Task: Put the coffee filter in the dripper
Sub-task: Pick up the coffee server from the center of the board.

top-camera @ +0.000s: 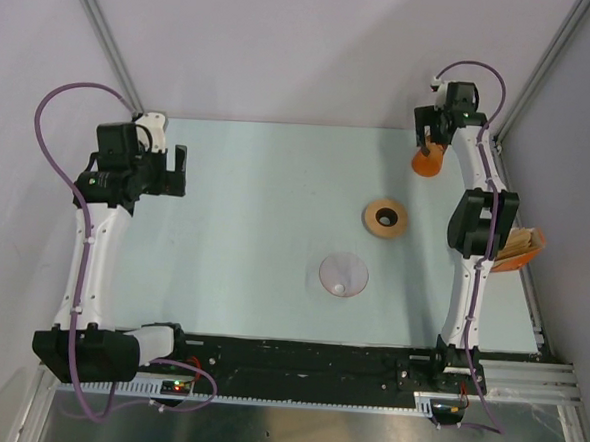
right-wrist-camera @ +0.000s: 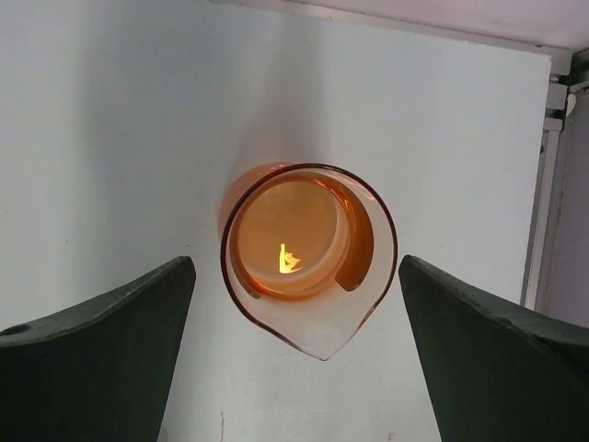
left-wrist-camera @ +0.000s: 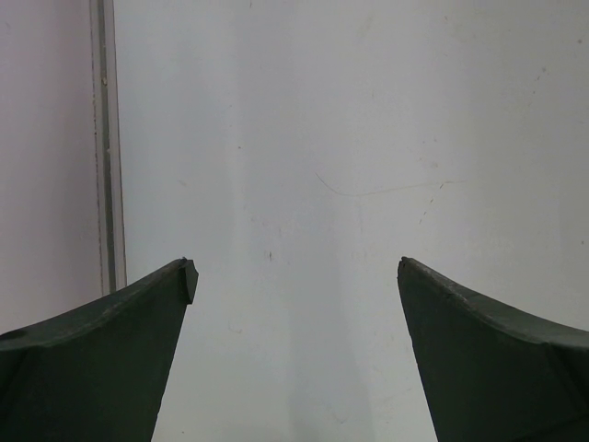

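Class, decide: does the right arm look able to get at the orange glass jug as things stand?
Probably yes. The right gripper is open over the orange glass jug, one finger on either side, with nothing between them.

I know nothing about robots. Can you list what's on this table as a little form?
left gripper: open, over bare table
right gripper: open, pointing down at orange cup
orange cup: see-through, spouted, far right corner
brown ring: lying mid-table
pale cone: near side of ring, apart from it
paper stack: right edge
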You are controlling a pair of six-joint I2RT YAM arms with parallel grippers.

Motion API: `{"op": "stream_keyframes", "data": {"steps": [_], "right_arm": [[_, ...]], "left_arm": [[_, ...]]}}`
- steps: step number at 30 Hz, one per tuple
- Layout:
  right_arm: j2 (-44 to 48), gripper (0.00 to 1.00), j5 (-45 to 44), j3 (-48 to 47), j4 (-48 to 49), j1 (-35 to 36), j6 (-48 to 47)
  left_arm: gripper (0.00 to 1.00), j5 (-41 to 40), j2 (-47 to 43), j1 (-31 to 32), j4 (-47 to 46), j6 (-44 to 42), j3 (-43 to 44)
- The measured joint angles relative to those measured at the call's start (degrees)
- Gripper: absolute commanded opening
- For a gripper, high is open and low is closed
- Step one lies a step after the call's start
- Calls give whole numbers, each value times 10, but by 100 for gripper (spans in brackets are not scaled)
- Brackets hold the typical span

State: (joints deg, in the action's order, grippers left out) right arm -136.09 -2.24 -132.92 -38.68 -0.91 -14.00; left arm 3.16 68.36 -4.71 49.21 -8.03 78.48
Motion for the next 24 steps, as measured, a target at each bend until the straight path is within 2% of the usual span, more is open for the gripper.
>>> {"op": "stream_keyframes", "data": {"steps": [13, 18, 24], "right_arm": [[0, 100, -29, -1, 15, 4, 20], [0, 94, -50, 0, 29, 7, 25], [0, 92, -56, 0, 34, 21, 23]], "left_arm": [[98, 1, 3, 0, -5, -1, 0], [98, 2, 8, 0, -7, -1, 0], [98, 2, 9, 0, -7, -6, 0]]}}
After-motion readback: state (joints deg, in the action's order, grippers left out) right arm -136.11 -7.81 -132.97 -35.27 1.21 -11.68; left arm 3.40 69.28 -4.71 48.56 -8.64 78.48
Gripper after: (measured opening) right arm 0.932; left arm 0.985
